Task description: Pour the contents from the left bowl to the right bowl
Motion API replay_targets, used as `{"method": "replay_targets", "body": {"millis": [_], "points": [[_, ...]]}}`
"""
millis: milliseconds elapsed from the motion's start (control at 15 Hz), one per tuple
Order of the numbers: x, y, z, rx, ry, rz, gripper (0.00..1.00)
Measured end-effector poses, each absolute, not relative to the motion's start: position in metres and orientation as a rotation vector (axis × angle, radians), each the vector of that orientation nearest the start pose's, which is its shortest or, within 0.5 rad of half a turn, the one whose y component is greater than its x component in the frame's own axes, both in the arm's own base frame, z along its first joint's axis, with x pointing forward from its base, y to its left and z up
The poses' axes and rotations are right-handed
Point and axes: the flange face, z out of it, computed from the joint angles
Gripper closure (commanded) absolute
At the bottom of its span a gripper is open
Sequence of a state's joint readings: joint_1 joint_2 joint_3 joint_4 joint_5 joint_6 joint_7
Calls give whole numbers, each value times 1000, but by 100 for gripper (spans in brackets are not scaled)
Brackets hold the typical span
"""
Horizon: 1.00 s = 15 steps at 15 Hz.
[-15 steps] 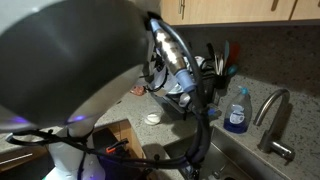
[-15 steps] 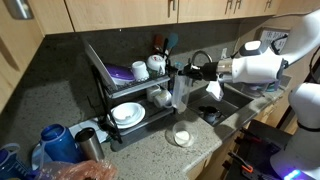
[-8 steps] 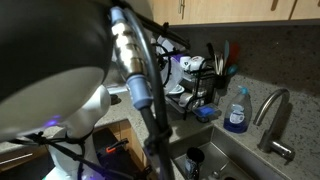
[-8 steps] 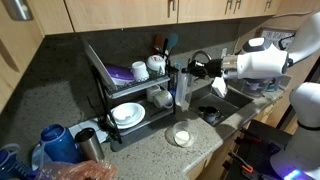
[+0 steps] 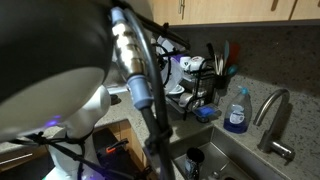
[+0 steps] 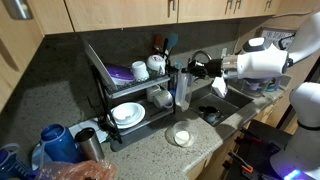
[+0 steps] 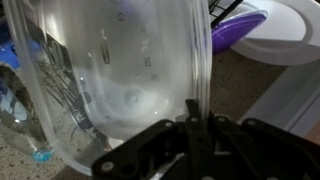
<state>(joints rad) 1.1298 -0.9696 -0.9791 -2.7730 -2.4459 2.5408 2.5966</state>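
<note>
The gripper point(image 7: 192, 110) is pinching its fingers together on the rim of the clear, glass-like bowl point(image 7: 110, 70), which is filling most of the wrist view, with droplets clinging to its wall. In an exterior view the gripper point(image 6: 183, 72) is reaching in from the right and holding that bowl point(image 6: 180, 92) off the counter at the middle of the frame, tipped so that it is looking tall and narrow, just beside the right end of the black dish rack point(image 6: 95, 65). Lower in the frame, the cream bowl point(image 6: 181, 137) is sitting upright on the speckled counter point(image 6: 150, 152), apart from the held bowl. A white plate point(image 6: 127, 114) and a purple dish point(image 6: 120, 73) are resting in the rack. In an exterior view the arm point(image 5: 130, 60) is blocking the left half, while a blue soap bottle point(image 5: 237, 112) is standing near the faucet point(image 5: 270, 110) at right.
</note>
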Motion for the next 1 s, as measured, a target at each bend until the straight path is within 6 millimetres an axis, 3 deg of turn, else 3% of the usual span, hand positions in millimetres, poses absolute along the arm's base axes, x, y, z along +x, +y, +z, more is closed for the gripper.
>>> {"method": "replay_targets", "body": {"millis": [67, 600, 1000], "points": [[349, 90, 412, -2050, 627, -1444, 99], [354, 90, 414, -2039, 654, -1501, 99], [349, 102, 430, -2012, 653, -1535, 99]]}}
